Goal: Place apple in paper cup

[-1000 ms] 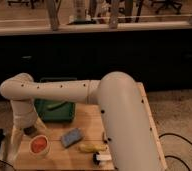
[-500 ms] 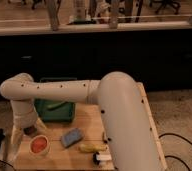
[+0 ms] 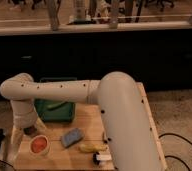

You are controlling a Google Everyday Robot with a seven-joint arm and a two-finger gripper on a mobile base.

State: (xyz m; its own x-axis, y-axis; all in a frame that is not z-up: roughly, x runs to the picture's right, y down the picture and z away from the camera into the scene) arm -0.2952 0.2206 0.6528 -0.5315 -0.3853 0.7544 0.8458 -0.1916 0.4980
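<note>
Apple (image 3: 38, 145) inside paper cup (image 3: 39, 151), gripper (image 3: 30, 131) just above

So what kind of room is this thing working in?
Probably an office or lab space: a wooden table by a long dark counter, with chair legs behind. The claw hangs just above the apple sitting in the paper cup.

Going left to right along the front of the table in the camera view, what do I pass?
Paper cup with the apple inside, gripper just above its left rim → blue sponge → banana → small white object.
</note>
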